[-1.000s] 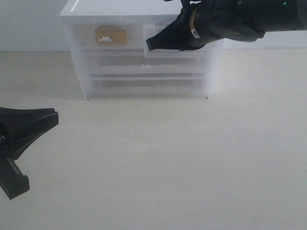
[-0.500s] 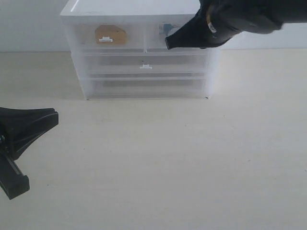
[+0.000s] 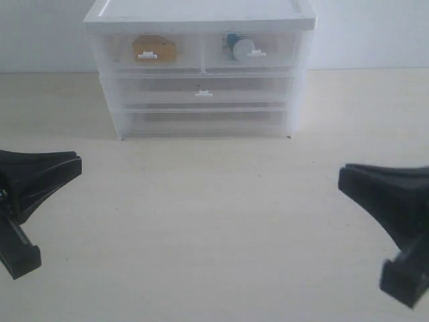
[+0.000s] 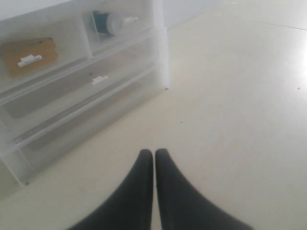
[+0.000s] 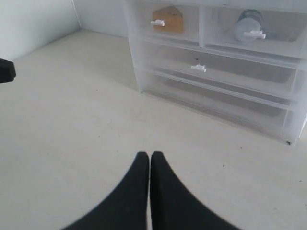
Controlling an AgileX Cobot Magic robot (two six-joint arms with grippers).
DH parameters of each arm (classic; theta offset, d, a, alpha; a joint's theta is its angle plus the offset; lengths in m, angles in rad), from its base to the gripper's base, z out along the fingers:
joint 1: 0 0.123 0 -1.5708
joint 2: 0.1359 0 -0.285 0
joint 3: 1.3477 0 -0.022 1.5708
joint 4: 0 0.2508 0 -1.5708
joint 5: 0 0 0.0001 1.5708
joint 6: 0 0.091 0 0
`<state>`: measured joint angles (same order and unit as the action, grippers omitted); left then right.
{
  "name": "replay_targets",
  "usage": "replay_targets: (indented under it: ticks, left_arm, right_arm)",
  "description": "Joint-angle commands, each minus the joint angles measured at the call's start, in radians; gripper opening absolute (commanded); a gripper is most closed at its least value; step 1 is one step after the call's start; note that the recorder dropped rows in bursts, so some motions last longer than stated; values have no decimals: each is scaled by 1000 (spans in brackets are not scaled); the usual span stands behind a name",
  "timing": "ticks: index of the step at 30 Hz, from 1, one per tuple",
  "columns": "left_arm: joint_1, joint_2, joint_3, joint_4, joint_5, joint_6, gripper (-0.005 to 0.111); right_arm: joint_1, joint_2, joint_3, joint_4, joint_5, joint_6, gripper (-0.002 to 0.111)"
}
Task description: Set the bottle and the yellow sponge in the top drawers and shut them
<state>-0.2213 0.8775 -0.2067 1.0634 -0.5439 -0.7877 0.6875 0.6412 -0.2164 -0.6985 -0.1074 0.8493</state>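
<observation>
Evidently stowed: bottle [image 3: 238, 48], yellow sponge [image 3: 154, 49] in top drawers [image 3: 184, 55]; left tool [image 4: 154, 153], right tool [image 5: 149, 155] pinched empty; possible risk: drawer imperfectly seated, reopening

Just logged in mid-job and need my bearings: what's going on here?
Nothing is being handled. The yellow sponge lies in the left top drawer and the bottle in the right top drawer, both drawers looking closed. The left gripper and right gripper are shut, empty, above the table, away from the cabinet.
</observation>
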Motion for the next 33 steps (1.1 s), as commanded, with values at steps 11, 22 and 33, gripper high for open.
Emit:
replay_targets:
  ticks: [11,22,33]
  left_arm:
    - [0,-2,3,-6,-6,-4,4]
    - [0,-2,3,-6,-4,-4,4]
    - [0,-2,3,-6,-4,-4,4]
  right_arm:
    - [1,-270,216,699,34,-666,1]
    - [-466,-532,216,699,24,-617,1]
    - [-539,-641,216,688,269,-650,1]
